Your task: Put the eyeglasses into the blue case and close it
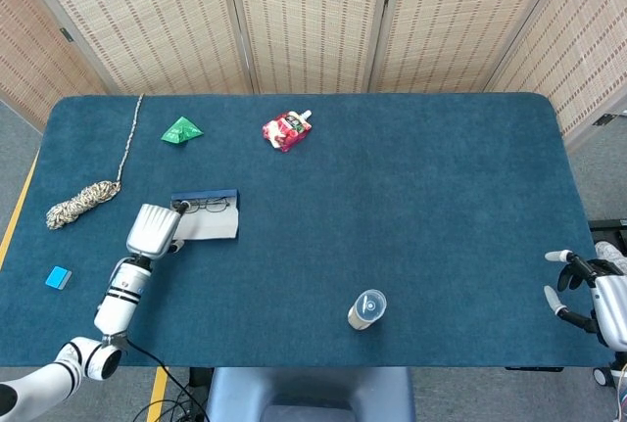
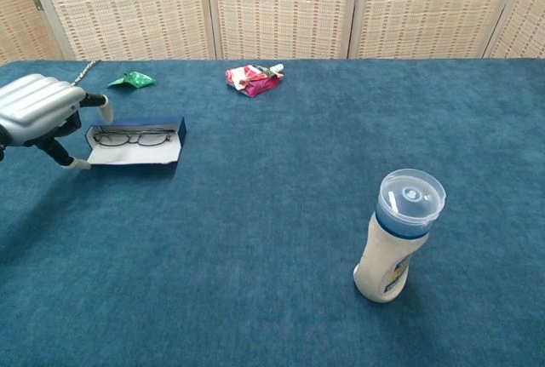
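Note:
The blue case (image 1: pixel 206 196) lies open at the table's left, and the eyeglasses (image 1: pixel 206 206) rest folded inside its tray. Its white-lined lid (image 1: pixel 208 228) is tilted up off the cloth on the near side. In the chest view the case (image 2: pixel 174 127) shows the eyeglasses (image 2: pixel 132 137) along its back wall. My left hand (image 1: pixel 152 229) is at the case's left end, also visible in the chest view as the left hand (image 2: pixel 38 110); its thumb is at the lid's near left corner and a finger at the far left corner. My right hand (image 1: pixel 586 295) hangs past the table's right edge, fingers apart, holding nothing.
A capped bottle (image 1: pixel 366 308) stands near the front edge, right of centre. A red pouch (image 1: pixel 287 129) and a green packet (image 1: pixel 181 131) lie at the back. A coiled rope (image 1: pixel 83 202) and a small blue block (image 1: pixel 59 278) lie at the far left.

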You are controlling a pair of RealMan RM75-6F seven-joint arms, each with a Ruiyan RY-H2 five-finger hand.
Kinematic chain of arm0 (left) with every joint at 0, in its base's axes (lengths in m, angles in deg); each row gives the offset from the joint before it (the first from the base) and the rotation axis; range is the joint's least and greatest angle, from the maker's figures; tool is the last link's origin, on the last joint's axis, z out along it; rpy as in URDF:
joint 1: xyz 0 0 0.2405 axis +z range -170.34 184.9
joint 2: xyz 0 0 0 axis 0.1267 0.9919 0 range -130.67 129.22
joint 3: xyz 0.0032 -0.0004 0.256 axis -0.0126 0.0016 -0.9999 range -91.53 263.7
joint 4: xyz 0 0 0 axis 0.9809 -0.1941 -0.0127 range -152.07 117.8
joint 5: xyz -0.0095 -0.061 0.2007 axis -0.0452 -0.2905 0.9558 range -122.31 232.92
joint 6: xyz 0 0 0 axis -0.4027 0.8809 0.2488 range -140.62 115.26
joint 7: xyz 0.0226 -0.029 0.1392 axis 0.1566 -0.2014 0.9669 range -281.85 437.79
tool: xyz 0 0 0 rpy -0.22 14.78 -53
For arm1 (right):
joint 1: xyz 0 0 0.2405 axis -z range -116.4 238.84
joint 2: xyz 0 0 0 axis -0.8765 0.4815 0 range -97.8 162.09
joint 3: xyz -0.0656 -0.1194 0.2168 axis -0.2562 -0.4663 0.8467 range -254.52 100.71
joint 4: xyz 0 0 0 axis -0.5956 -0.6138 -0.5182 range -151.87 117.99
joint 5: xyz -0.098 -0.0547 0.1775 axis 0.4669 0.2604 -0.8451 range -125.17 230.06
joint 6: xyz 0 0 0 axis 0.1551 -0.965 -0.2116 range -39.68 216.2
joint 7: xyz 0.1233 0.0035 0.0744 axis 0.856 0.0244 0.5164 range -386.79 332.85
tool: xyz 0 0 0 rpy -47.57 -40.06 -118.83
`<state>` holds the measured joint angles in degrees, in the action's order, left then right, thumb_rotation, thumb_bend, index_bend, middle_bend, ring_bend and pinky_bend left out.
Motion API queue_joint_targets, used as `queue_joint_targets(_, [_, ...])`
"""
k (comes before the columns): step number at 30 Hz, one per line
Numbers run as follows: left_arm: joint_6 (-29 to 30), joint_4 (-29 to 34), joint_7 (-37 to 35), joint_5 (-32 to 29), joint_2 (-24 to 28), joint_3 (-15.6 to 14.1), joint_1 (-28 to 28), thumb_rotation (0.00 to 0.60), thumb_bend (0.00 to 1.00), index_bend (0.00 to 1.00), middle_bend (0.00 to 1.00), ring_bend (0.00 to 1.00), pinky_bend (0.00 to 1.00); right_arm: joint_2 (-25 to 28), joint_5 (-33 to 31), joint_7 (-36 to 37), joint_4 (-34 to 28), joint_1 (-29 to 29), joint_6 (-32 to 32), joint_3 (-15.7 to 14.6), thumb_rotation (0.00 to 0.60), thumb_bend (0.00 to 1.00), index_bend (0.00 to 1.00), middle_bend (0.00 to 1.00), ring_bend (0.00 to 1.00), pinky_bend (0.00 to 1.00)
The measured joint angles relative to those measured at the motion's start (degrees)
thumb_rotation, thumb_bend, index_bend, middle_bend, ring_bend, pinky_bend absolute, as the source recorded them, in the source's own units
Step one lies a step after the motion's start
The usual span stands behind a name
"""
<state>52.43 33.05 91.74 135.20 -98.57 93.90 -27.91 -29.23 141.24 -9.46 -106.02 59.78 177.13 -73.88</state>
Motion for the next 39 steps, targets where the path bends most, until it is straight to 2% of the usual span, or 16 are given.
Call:
queue_joint_targets(8, [-1.31,-3.81,-1.76,-1.29,-2.18,2.08,-2.22,0.6,0.19,0.4,1.0,0.92,0.93,0.16,-0.13,0.12,0.03,0.11,0.18,0.12,0.6,0.33,0.33,0.63,0.6,0.35])
queue_joint_targets(22, [-5.42,-11.3,-2.73,-2.47,-7.33,2.47,-5.26,0.6,0.19,0.43,1.0,0.92,0.93,0.05,-0.35,-0.02,0.11,-0.08,-0.41,0.15,0.6,0.33,0.33,0.63,0.6,0.35])
queue_joint_targets(30, [-3.46,-11.42,-6.83,-0.73,-8.42,1.68,-5.5,0.6,0.28,0.58,1.0,0.92,0.93,0.01,-0.47,-0.06,0.12,-0.05,-0.51,0.14,0.6,0.33,0.33,0.63,0.6,0.35])
queue_joint_targets(39, [-3.2,-10.62,-6.19,0.08,-8.54,0.63,-5.33,0.6,0.38,0.62,1.0,0.92,0.93,-0.06,-0.52,0.38,0.54,0.13,-0.39,0.09,0.6,0.33,0.33,0.63,0.6,0.35])
